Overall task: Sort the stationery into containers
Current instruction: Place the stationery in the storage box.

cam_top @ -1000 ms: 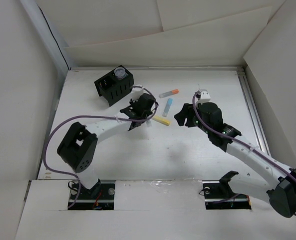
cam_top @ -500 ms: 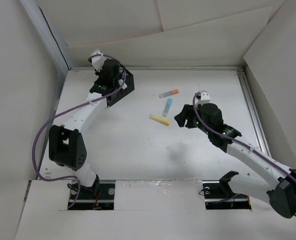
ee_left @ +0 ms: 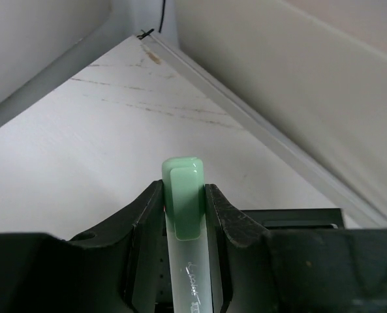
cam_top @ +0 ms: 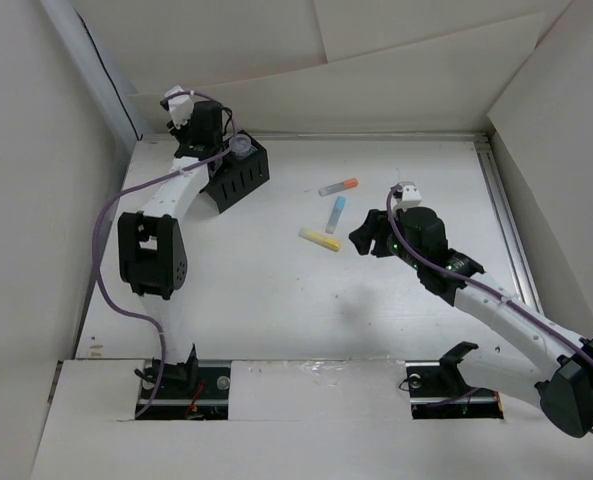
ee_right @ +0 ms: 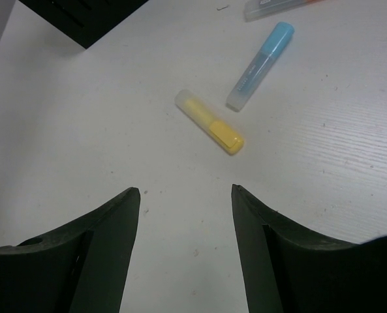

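Left gripper (ee_left: 183,192) is clamping the green stick (ee_left: 183,202) beside the box (cam_top: 241,178); three sticks (ee_right: 209,122) are awaiting our open right gripper (ee_right: 183,192).

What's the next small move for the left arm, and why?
Probably shift the left gripper toward the black organiser until the pale green marker hangs over a compartment. It is shut on the marker, but the top view puts it at the organiser's far-left edge, not squarely above it.
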